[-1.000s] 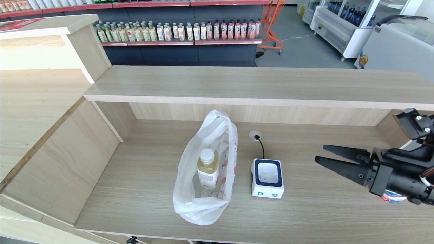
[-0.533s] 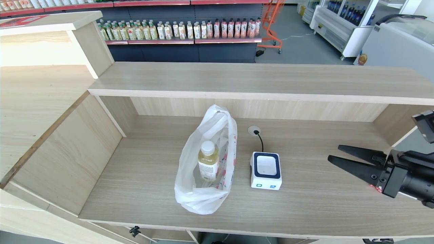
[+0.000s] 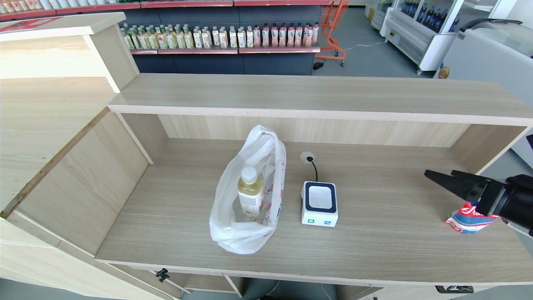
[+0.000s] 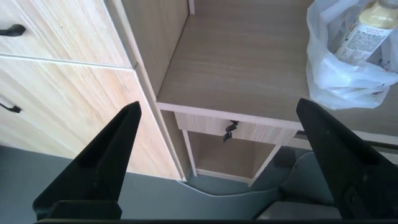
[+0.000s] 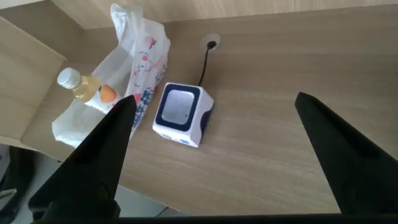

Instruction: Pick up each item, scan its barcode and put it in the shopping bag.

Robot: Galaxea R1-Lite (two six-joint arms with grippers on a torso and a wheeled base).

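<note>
A white shopping bag [image 3: 247, 196] stands open mid-counter with a yellow drink bottle [image 3: 250, 192] upright inside it. Just right of the bag sits the white and blue barcode scanner [image 3: 319, 203]. A red, white and blue snack packet [image 3: 468, 217] lies near the counter's right end. My right gripper [image 3: 439, 173] hovers open just above and behind the packet, empty. From the right wrist, that gripper [image 5: 214, 98] looks past the scanner [image 5: 181, 115] to the bag [image 5: 134, 62] and bottle [image 5: 81, 84]. My left gripper [image 4: 219, 106] is open and empty, high by the counter's front left corner, with the bag [image 4: 339, 81] far off.
The counter [image 3: 374, 233] is a recessed wooden desk with a raised ledge [image 3: 316, 96] behind and side walls. The scanner's cable runs to a grommet hole [image 3: 307, 157]. Drawers with black handles [image 4: 12, 30] lie under the counter's left side.
The head camera has shifted. My right gripper has drawn back to the right, away from the scanner, uncovering the snack packet. Bag, bottle and scanner have stayed put.
</note>
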